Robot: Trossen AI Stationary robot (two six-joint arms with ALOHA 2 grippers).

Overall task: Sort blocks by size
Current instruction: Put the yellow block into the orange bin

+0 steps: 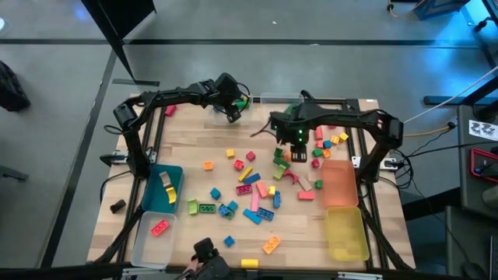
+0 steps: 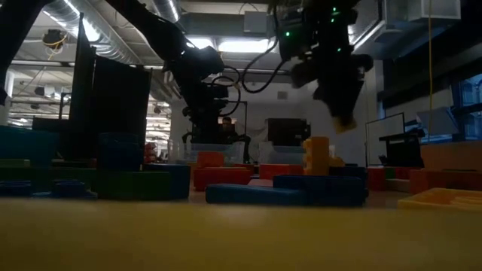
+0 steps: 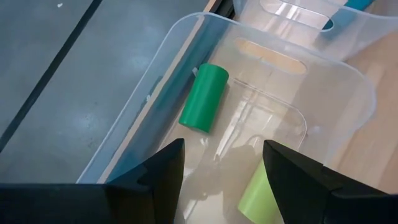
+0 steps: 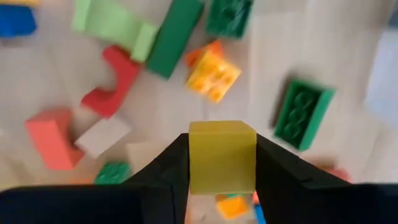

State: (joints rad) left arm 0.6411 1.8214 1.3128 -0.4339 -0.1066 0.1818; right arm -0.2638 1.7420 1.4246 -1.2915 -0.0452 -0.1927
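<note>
Right end effector (image 4: 222,163) is clamped on a small square yellow plastic block (image 4: 222,155), one flat, smooth face toward the wrist camera; it looks cube-like, so no long axis to call. It hangs above the scattered plastic blocks (image 1: 253,190) on the light wooden surface (image 1: 194,148). Over at the far edge, the left end effector (image 3: 222,180) hangs with fingers apart over a clear plastic bin (image 3: 323,81) with a green cylinder (image 3: 204,97) lying inside. Grey floor surrounds the surface.
</note>
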